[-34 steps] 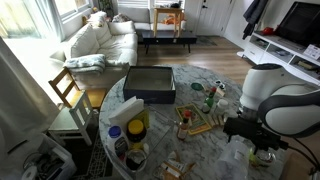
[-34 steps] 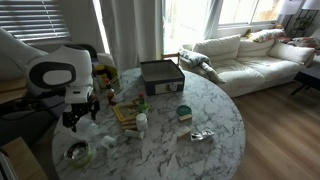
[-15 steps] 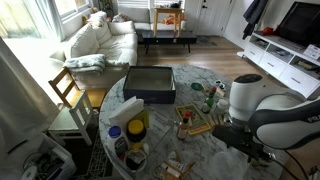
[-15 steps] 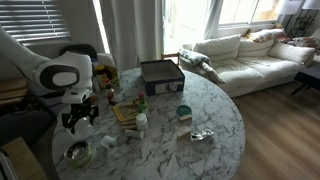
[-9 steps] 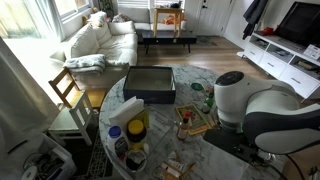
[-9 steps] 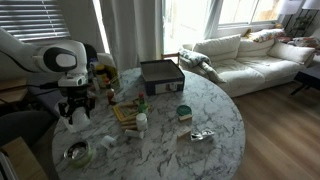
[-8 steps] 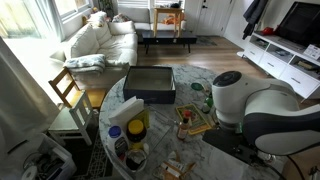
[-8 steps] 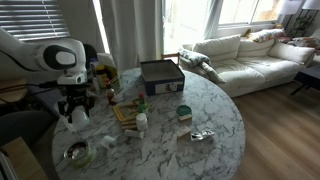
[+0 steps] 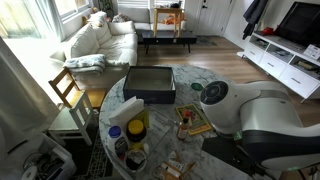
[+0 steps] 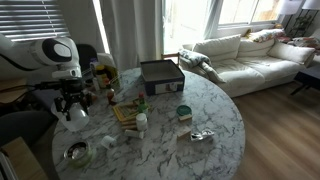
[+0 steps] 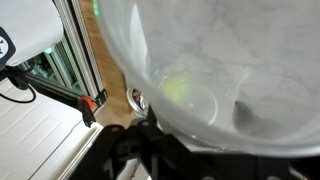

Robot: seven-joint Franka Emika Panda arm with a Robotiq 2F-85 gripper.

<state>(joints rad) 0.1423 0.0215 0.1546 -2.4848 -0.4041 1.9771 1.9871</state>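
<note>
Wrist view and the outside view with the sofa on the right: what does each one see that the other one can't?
Only the wrist view shows the orange clamp and the black cable down beside the table. Only an exterior view shows the sofa, the black box and the green lid. Both show the marble table and the gripper, which looks dark and blurry up close.

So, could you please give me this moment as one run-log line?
gripper over marble table edge | jaws: unclear | nearest: white item, metal bowl | held: frosted white plastic bowl
</note>
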